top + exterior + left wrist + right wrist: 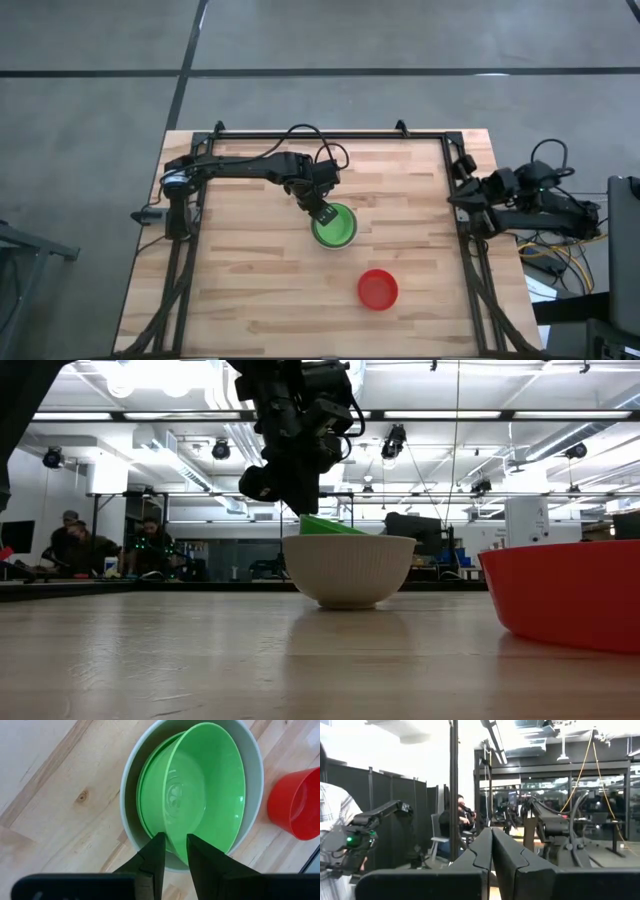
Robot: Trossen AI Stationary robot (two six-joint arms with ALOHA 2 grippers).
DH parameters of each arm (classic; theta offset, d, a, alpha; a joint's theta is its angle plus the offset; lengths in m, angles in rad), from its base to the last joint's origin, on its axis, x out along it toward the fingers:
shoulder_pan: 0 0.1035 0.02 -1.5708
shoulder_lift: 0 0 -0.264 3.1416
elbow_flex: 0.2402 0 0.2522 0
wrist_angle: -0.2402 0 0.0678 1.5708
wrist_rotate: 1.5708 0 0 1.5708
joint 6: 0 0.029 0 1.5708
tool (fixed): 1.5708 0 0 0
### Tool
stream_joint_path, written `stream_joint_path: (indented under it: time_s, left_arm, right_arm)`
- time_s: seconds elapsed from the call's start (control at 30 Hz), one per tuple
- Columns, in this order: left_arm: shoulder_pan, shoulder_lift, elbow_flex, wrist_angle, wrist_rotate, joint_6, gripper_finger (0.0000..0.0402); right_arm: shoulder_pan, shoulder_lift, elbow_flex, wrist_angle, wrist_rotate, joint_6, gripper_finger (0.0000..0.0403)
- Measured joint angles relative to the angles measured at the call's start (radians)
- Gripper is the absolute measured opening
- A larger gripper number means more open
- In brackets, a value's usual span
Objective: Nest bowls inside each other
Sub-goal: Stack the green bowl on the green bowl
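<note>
Two arms stand at a wooden table [250,290].

Left gripper [322,210]: reaches to the table's middle, over the stack's rim at about ten o'clock of it. In the left wrist view its fingers [154,857] pinch the near rim of the top green bowl [205,790], one finger inside the rim, one outside, with a narrow gap between them. Grip is on that bowl.

Top green bowl: tilted, its held edge raised, lying inside the stack. In the low view it shows as a slanted green edge [330,525] above the white rim.

Second green bowl [150,795]: nested beneath the tilted one, only a crescent of its rim visible.

Grey-white bowl [348,570]: outermost of the stack, upright on the table, near centre.

Red bowl [378,289]: upright and alone on the table, at about five o'clock from the stack, apart from it.

Right gripper [491,851]: held up over the table's edge at three o'clock, fingers pressed together, holding nothing.

Several people [75,545] sit in the room beyond the table.
</note>
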Motion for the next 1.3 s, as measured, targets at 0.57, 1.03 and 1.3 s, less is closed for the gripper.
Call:
stream_joint_path:
  time_s: [0.57,1.03,1.3]
  left_arm:
    - [0.0,0.0,0.0,0.0,0.0,-0.008,0.0083]
    - [0.0,0.0,0.0,0.004,0.0,-0.019,0.0083]
    - [0.0,0.0,0.0,0.004,0.0,-0.019,0.0083]
  right_arm:
    - [0.0,-0.193,-0.017,-0.011,0.001,0.005,0.0008]
    - [0.0,-0.207,-0.252,0.22,0.026,-0.004,0.0008]
    - [0.0,-0.211,-0.389,0.413,0.028,0.067,0.0008]
